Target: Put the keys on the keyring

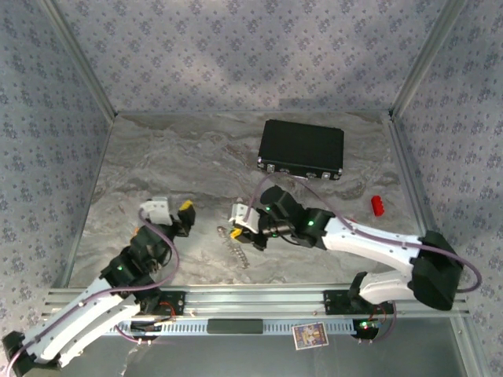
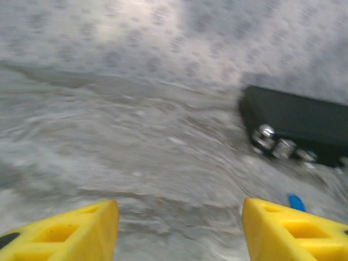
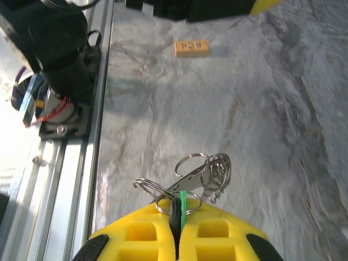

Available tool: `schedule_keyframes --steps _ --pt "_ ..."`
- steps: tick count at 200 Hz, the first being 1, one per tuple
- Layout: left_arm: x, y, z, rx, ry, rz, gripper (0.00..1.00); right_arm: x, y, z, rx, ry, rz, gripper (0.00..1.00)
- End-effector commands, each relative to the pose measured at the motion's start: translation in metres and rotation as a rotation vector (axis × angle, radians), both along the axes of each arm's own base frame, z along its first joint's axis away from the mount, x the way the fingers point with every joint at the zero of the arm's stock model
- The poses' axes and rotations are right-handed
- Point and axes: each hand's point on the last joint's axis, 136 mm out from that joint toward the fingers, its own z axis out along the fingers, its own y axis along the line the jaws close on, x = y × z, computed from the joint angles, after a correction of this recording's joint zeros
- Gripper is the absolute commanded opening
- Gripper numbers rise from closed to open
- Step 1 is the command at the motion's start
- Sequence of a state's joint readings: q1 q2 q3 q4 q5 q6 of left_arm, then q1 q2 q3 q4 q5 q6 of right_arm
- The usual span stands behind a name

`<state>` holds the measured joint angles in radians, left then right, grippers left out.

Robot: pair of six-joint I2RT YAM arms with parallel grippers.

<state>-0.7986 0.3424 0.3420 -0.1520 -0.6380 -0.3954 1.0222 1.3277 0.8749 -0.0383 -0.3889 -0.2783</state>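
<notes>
The right gripper has its yellow fingers pressed together on the green key. It is near the middle of the table, towards the near edge. The keyring, a tangle of silver loops, sits right at those fingertips, touching the key. The left gripper stands spread with nothing between its fingers. The blue key lies on the table just beyond one finger. A black case sits by the far edge.

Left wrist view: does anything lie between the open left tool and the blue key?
Nothing visible does. The blue key lies on bare table just beyond the left tool, off to one side of its gap. The black case sits farther back.
</notes>
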Motion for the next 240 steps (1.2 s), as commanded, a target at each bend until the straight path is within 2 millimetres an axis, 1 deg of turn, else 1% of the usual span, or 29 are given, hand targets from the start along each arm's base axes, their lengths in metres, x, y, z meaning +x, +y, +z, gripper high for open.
schedule_keyframes --steps 1,11,24,33,46,60,79,106,132,148,163,179,220,240 --pt "-0.012 0.058 0.01 -0.042 0.033 0.254 0.61 0.01 0.035 0.028 0.125 -0.014 -0.019 0.0" --pt "-0.016 0.065 0.011 -0.067 0.04 0.278 0.61 0.018 0.044 0.022 0.127 -0.005 -0.063 0.0" --pt "-0.019 0.067 0.008 -0.079 0.048 0.279 0.61 0.027 0.051 0.009 0.124 0.017 -0.108 0.0" --pt "-0.018 0.066 0.005 -0.076 0.055 0.273 0.61 0.031 0.052 -0.002 0.095 0.021 -0.129 0.0" --pt "-0.017 0.063 0.001 -0.071 0.07 0.263 0.61 0.036 0.046 -0.026 -0.005 -0.004 -0.147 0.0" --pt "-0.016 0.058 -0.003 -0.065 0.083 0.245 0.61 0.042 0.032 -0.047 -0.114 -0.029 -0.167 0.0" --pt "-0.012 0.049 -0.008 -0.059 0.101 0.208 0.61 0.053 0.003 -0.072 -0.261 -0.069 -0.191 0.0" --pt "-0.006 0.034 -0.017 -0.048 0.127 0.155 0.61 0.067 -0.036 -0.099 -0.42 -0.112 -0.21 0.0" --pt "-0.002 0.029 -0.025 -0.035 0.153 0.145 0.61 0.074 -0.064 -0.123 -0.552 -0.15 -0.197 0.0" --pt "0.0 0.026 -0.03 -0.032 0.163 0.135 0.61 0.077 -0.076 -0.134 -0.612 -0.162 -0.195 0.0" --pt "0.001 0.023 -0.033 -0.033 0.17 0.127 0.61 0.079 -0.088 -0.146 -0.671 -0.167 -0.194 0.02" --pt "0.002 0.02 -0.035 -0.038 0.175 0.115 0.61 0.082 -0.097 -0.154 -0.723 -0.169 -0.207 0.03" --pt "0.002 0.015 -0.04 -0.033 0.195 0.085 0.61 0.088 -0.11 -0.163 -0.788 -0.176 -0.228 0.05" --pt "0.002 0.012 -0.042 -0.025 0.201 0.073 0.61 0.091 -0.119 -0.165 -0.825 -0.182 -0.245 0.1"
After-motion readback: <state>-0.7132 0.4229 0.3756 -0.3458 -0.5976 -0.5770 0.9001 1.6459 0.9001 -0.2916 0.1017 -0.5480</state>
